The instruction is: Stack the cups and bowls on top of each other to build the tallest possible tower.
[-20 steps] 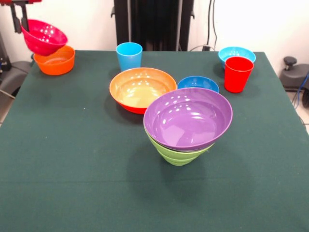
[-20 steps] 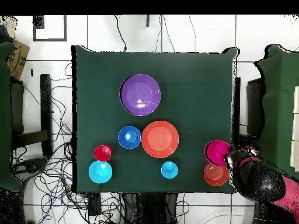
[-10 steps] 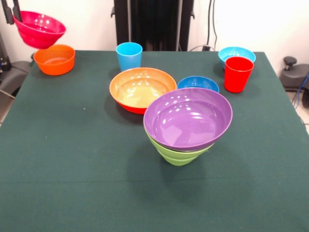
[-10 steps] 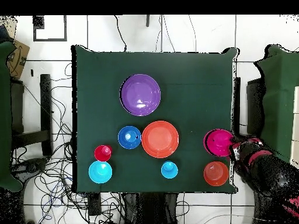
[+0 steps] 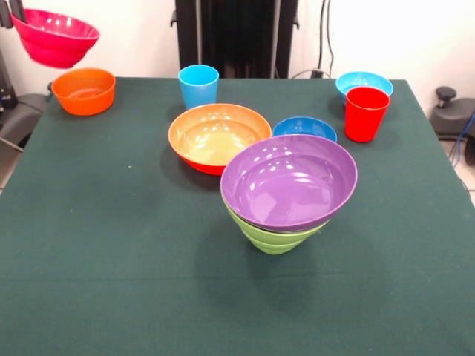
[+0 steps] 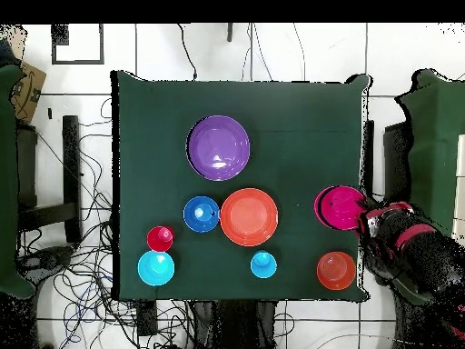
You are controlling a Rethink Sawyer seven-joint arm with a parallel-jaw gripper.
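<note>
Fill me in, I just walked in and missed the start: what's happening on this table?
The robot arm holds a magenta-red bowl in the air above the table's edge, near a small orange bowl. A purple bowl sits tilted on lime green bowls, the only pile so far. The large orange bowl, dark blue bowl, light blue bowl, light blue cup and red cup stand separately.
</note>
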